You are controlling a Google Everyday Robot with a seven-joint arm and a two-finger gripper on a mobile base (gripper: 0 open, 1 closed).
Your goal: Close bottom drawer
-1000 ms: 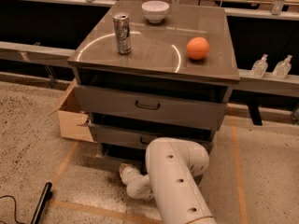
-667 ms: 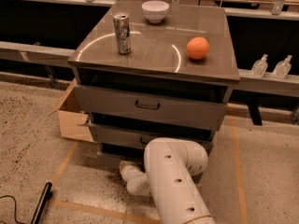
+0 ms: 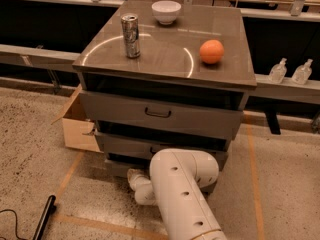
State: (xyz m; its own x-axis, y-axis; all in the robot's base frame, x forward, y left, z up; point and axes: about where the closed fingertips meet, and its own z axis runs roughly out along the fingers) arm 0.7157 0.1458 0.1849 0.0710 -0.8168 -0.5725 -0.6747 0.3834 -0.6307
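The grey cabinet (image 3: 165, 54) has three drawers. The bottom drawer (image 3: 116, 168) shows only as a low grey strip at the cabinet's foot; my white arm (image 3: 182, 194) covers most of it, and its handle is hidden. My gripper (image 3: 134, 176) is low at the left part of that drawer's front, right against it. The middle drawer (image 3: 125, 144) and the top drawer (image 3: 160, 114) each stand a little out from the cabinet, with dark gaps above them.
On the cabinet top stand a metal can (image 3: 131, 35), a white bowl (image 3: 166, 11) and an orange (image 3: 211, 51). A cardboard box (image 3: 77, 126) sits on the floor to the cabinet's left. A black rod (image 3: 44, 216) lies at lower left. Two bottles (image 3: 290, 71) stand on the right ledge.
My arm has shifted slightly to the left in front of the cabinet's base. The bottom drawer has moved further in; the other drawers look unchanged.
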